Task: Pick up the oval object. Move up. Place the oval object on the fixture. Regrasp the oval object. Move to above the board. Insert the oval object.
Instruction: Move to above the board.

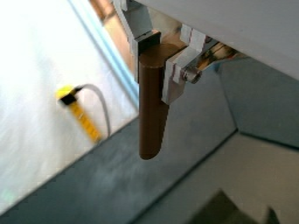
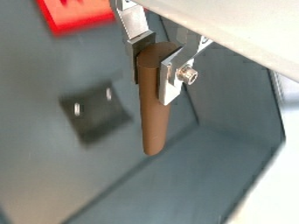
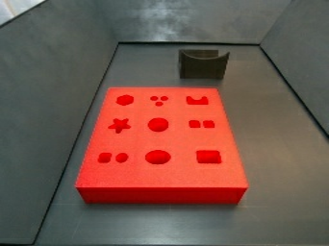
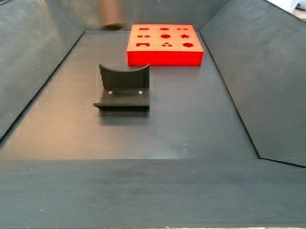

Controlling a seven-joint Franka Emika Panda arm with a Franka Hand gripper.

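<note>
Tool (image 2: 158, 63) clamped on oval object (image 2: 152, 109) at top end, peg hanging vertical, high above floor (we judge carry toward fixture (image 4: 122, 88)); fixture notch empty; board (image 3: 161, 135) holes unfilled, well apart from fixture.

The claw (image 2: 153, 59), raised above the floor, has flat silver fingers (image 1: 180, 72) of brushed-looking metal, and between them it clamps the oval object (image 2: 151, 109), a brown rod with a smooth, dull, wood-like surface. In both side views the board (image 3: 161, 137) looks like matt bright red plastic or foam. The fixture (image 4: 123, 88) is dark and matt, with a faint sheen. The floor (image 4: 156, 134) is smooth dark grey, slightly reflective.
</note>
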